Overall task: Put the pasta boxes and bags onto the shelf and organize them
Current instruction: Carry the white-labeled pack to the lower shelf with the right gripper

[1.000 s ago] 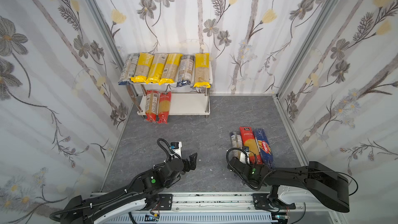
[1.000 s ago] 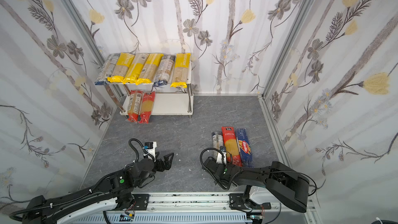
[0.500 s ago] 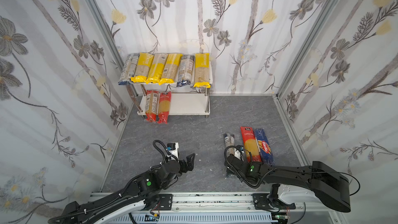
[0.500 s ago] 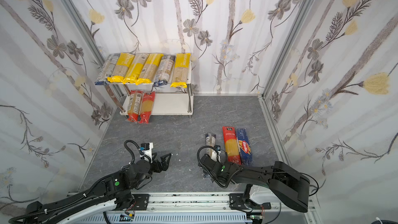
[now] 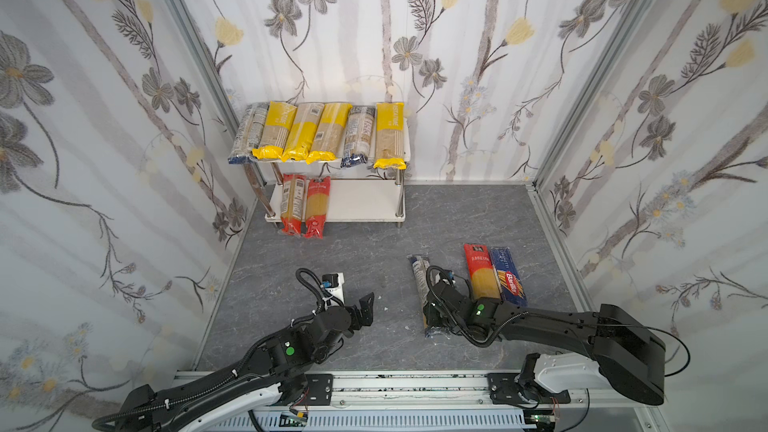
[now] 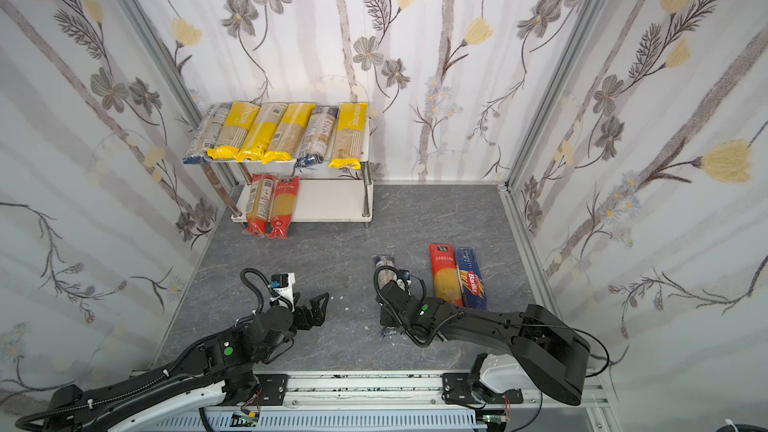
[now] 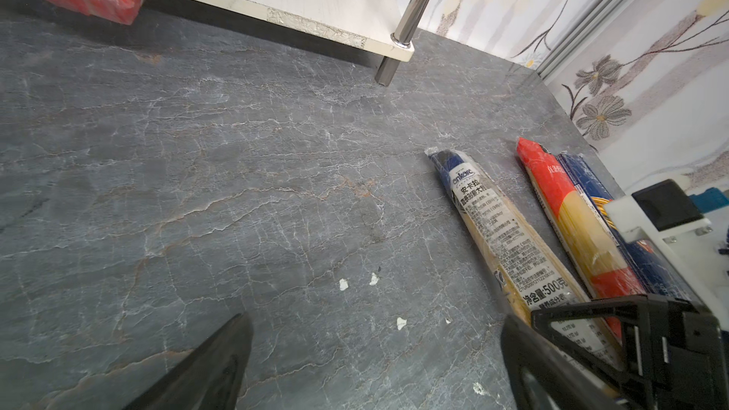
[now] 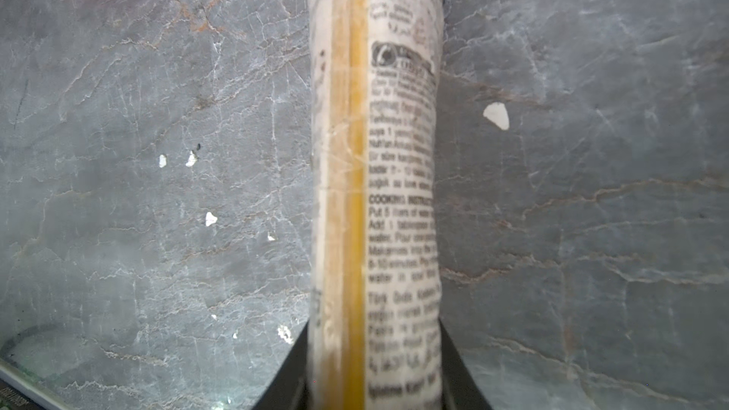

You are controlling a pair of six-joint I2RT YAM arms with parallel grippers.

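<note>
Spaghetti pack (image 8: 374, 191) | wrist view: right fingers (image 8: 457, 388) clamp it; top views: partly hidden

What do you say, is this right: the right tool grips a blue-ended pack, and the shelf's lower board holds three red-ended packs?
Not quite. Both top views show two red-ended packs on the lower board, not three. The right tool does grip the blue-ended pack.

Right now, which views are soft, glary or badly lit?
Right wrist: the blue-ended spaghetti pack fills the centre, its print soft, worst at the near end; floor sharper. Left wrist: crisp, glare on the shelf's chrome post. Both top views: sharp, even light, no hard shadows.
</note>
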